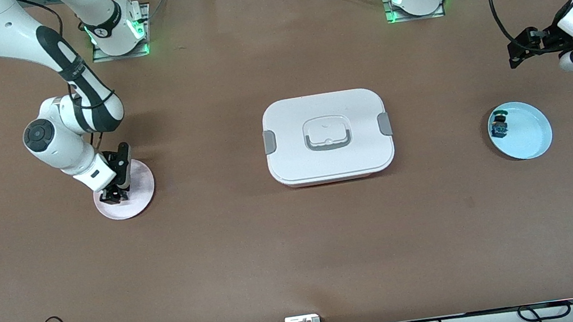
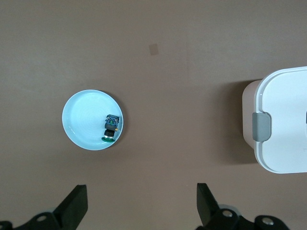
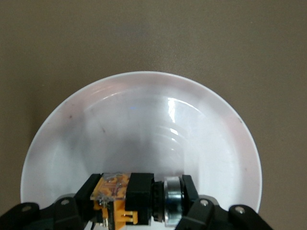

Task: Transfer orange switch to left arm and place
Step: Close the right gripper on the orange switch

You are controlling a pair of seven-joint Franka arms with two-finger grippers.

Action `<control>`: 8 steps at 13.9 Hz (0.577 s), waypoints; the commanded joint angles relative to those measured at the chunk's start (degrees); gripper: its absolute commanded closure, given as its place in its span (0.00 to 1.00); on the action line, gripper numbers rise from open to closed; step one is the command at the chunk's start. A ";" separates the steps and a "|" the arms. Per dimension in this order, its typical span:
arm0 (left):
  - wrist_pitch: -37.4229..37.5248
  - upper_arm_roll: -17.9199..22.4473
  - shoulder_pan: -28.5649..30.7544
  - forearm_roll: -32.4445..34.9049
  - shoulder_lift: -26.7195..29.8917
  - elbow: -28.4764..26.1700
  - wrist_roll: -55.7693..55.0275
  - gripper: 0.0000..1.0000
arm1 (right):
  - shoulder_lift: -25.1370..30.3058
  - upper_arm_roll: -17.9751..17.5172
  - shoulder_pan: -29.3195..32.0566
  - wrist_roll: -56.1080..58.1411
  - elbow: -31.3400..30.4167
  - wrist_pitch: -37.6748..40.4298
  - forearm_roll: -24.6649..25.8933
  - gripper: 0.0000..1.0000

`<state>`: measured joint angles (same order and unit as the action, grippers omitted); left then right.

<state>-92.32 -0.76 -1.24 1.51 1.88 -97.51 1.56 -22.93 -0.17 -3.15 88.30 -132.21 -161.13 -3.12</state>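
1. The orange switch (image 3: pixel 127 199) lies on its side in the pink plate (image 3: pixel 144 96), between the right gripper (image 3: pixel 139 203) fingers, which clamp it end to end.
2. It is judged light, rigid and small; a grip across the flat body sides suits it, since the metal collar may slip.
3. The left gripper (image 2: pixel 141 206), fingers apart, waits over the counter (image 1: pixel 300 250) near the blue plate (image 2: pixel 79 120); the box (image 1: pixel 327 136) stands between the plates.

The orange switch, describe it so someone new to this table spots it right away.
From the big white box, look toward the right arm's end of the table to the pale pink plate. The right gripper is down on it, fingers around the orange switch. The other switch is green-capped.
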 commanded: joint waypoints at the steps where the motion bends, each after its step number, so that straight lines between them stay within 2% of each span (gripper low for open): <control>1: 1.18 0.15 -0.17 1.04 -0.65 1.80 -0.07 0.00 | 0.34 -0.18 0.25 1.18 -0.86 -1.38 0.75 0.90; 3: 1.18 0.15 -0.17 1.04 -0.65 1.80 -0.07 0.00 | 0.96 -0.27 -0.10 1.18 -0.60 -1.03 0.75 0.98; 5: 1.18 0.15 -0.17 1.04 -0.65 1.80 -0.07 0.00 | 2.18 -0.36 -0.19 0.91 -0.33 -0.24 0.75 1.00; 8: 1.09 0.15 -0.17 1.04 -0.74 1.80 -0.16 0.00 | 4.47 -0.80 -0.80 0.74 1.51 5.98 0.75 1.00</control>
<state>-92.32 -0.76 -1.24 1.51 1.88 -97.51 1.56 -21.21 -0.65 -3.45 88.55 -131.34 -159.12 -3.11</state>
